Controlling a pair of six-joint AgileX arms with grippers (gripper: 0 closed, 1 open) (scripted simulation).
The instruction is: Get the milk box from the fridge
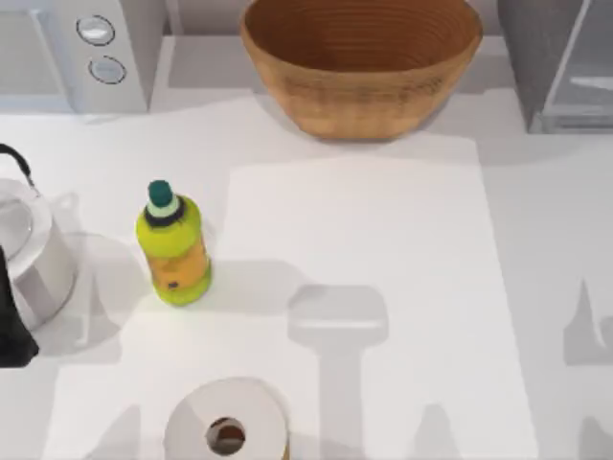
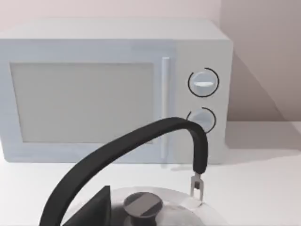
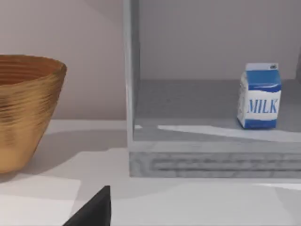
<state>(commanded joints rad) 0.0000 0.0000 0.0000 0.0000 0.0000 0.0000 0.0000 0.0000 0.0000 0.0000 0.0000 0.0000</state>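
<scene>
The fridge [image 1: 560, 67] stands at the table's back right corner, with speckled grey sides. In the right wrist view the fridge [image 3: 211, 162] faces me and its inside is visible. The milk box [image 3: 259, 96], a small white and blue carton marked MILK, stands upright on the fridge's floor, close to the front lip. A dark part of my right gripper [image 3: 94, 212] juts in at the view's edge, some way short of the fridge. A dark part of my left gripper [image 2: 91, 209] hangs just over a steel kettle at the table's left edge.
A woven basket [image 1: 359, 67] sits at the back middle, left of the fridge. A white microwave [image 1: 105, 48] stands back left. Nearer the front are a yellow-green bottle [image 1: 172, 247], the kettle [image 1: 24, 249] and a paper roll [image 1: 228, 426].
</scene>
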